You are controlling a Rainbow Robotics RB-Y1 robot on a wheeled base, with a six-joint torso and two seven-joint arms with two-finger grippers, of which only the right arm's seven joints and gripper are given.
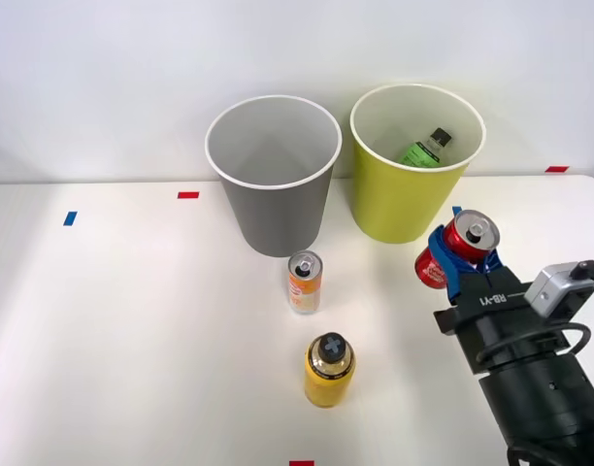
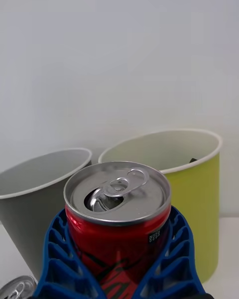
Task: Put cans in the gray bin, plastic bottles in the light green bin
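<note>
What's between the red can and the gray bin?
In the front view, the light green bin stands between the red can and the gray bin; the orange can stands nearer the robot.

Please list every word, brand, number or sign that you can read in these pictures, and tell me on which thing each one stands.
"RB-Y1": white letters on the black wrist of the right gripper.
Red can, held in the gripper: small white print near the rim, too small to read.
Orange and white can: print too blurred to read.
Bottle in the light green bin: green label, unreadable.
Yellow bottle: no readable text.
</note>
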